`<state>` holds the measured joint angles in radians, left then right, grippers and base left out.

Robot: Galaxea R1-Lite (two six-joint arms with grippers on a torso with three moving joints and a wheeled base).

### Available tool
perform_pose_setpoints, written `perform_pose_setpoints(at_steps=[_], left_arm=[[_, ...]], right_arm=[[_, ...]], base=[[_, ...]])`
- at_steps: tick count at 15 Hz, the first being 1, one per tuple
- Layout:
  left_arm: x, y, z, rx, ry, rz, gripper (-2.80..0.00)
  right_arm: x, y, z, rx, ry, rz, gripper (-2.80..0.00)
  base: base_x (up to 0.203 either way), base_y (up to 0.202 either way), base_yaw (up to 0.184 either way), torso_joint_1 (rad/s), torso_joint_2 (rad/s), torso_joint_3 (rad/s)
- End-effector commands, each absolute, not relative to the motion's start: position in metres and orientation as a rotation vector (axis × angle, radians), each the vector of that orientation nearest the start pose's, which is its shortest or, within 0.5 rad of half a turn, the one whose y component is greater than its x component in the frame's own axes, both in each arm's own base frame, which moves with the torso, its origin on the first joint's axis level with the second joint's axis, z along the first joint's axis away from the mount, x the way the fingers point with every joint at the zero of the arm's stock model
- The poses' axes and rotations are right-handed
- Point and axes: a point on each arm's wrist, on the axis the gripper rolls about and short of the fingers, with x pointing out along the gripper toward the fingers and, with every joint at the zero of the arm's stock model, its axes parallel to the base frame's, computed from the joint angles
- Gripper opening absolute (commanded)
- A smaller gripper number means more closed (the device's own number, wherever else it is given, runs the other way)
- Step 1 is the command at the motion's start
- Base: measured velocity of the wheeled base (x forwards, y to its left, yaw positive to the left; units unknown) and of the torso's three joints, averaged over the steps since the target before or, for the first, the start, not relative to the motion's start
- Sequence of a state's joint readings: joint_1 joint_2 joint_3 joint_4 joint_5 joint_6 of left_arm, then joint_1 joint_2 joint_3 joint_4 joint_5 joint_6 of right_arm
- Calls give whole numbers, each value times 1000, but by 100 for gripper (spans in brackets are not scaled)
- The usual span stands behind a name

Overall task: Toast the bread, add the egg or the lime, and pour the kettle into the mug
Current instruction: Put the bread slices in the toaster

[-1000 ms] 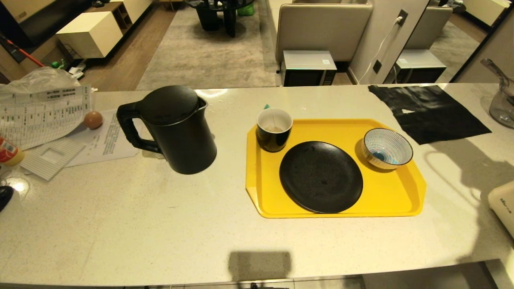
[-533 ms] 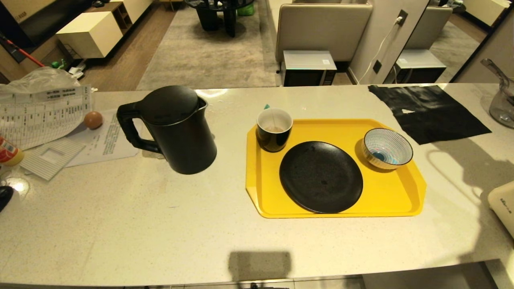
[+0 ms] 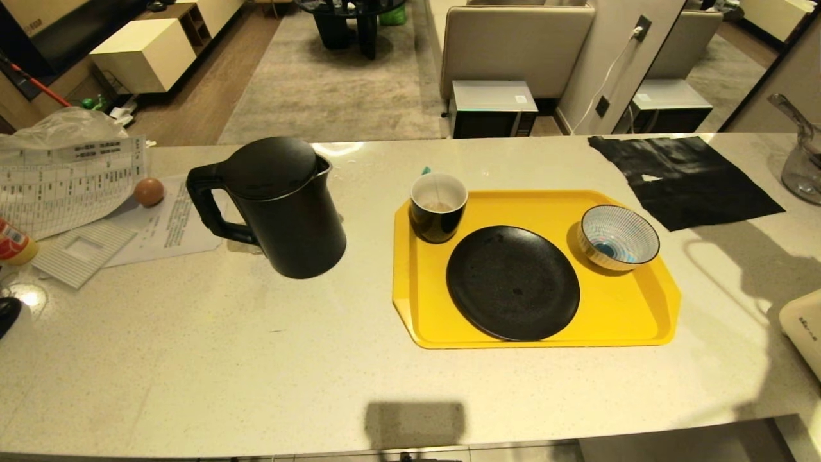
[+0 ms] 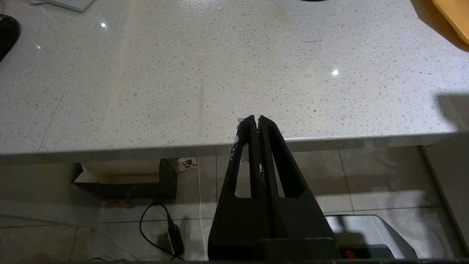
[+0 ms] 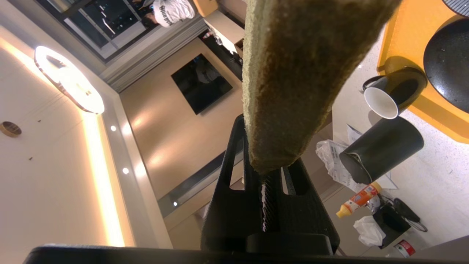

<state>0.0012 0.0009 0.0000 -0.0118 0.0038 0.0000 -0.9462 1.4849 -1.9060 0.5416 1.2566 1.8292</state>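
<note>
Off to the right of what the head view covers, our right gripper (image 5: pixel 269 167) is clamped on the bread (image 5: pixel 293 73), which stands edge-on and lifted in the right wrist view, its crust filling the middle of the picture. We judge the toasting step to be in hand: the slice is held in the air, well apart from the yellow tray (image 3: pixel 641 308), and nothing yet sits on the black plate (image 3: pixel 513 282). A cream appliance (image 3: pixel 805 327) at the right edge of the tabletop (image 3: pixel 224 359) may be the toaster, though we cannot tell, since only its corner shows. The next move, as we read it, calls for carrying the slice over a slot, keeping it upright and lining its thin edge with the opening before we let go.

Our left gripper (image 4: pixel 255 123) is parked above the near edge of the tabletop, jaws pressed together on nothing.

Further along, the kettle (image 3: pixel 282 205) stands left of the tray, lid on, and the mug (image 3: pixel 438 206) sits on the tray's far left corner across the plate from the striped bowl. One egg (image 3: pixel 149 191) rests on the papers (image 3: pixel 64 186) at far left.

Writing: the papers carry printed tables and lines too small to read; the appliance bears a few dark characters we cannot make out; the bottle's (image 5: pixel 357 200) label is unreadable.
</note>
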Motion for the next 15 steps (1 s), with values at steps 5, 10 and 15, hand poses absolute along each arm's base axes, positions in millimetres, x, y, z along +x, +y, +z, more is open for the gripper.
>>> perform_pose_setpoints(at_steps=[5,10,15], left_arm=[[-23,0,77,0,-11,7,-280],[-23,0,77,0,-11,7,-280],[-23,0,77,0,-11,6,-280]], right_arm=[[129,-142,426,1922,339,174,-280],[129,-142,424,1929,343,172,-280],[129,-142,424,1929,343,172,-280]], base=[[0,0,0,0,0,0],[0,0,0,0,0,0],[-2,5,-131,2,3,3]])
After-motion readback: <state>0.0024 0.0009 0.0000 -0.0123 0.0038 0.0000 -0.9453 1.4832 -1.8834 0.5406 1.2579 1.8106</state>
